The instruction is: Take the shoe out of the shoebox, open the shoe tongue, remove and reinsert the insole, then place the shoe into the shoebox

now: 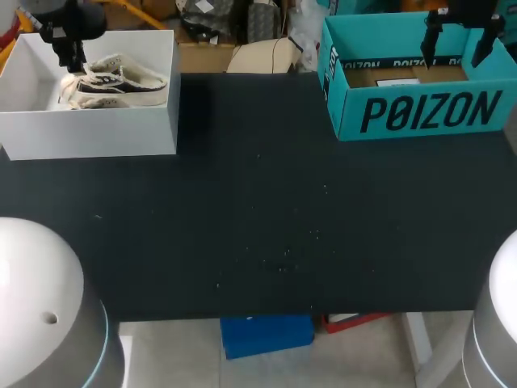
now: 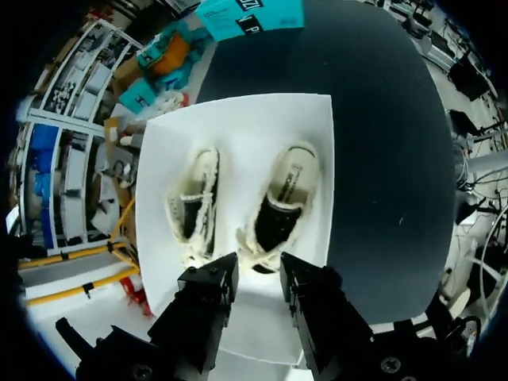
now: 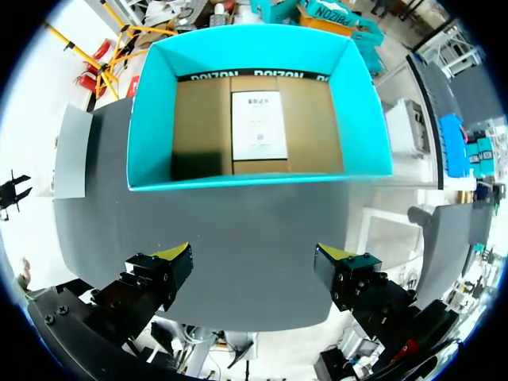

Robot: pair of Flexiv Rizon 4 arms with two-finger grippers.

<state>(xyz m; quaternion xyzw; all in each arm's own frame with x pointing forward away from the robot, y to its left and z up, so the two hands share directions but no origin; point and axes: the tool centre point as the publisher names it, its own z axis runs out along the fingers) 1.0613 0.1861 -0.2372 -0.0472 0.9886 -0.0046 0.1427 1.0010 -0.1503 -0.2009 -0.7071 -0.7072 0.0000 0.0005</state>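
While the left gripper hangs over the white shoebox, its two dark fingers stand a little apart with nothing held between them. One end of a shoe lies just ahead of that gap, without touching either finger. The shoe is dark with a cream fleecy lining and rests on the floor of the box, side by side with a second shoe of the same kind, both pointing the same way. In the head view the white shoebox sits open at the far left corner of the black table, with the left arm coming in above it. The right gripper is spread wide, its yellow-tipped fingers well apart and holding nothing. It hovers at the far right of the table over the teal box. In its own wrist view the fingertips show against the bare table just near of that box's near wall. The teal box is open, with a brown cardboard floor and a white card lying flat in the middle of it.
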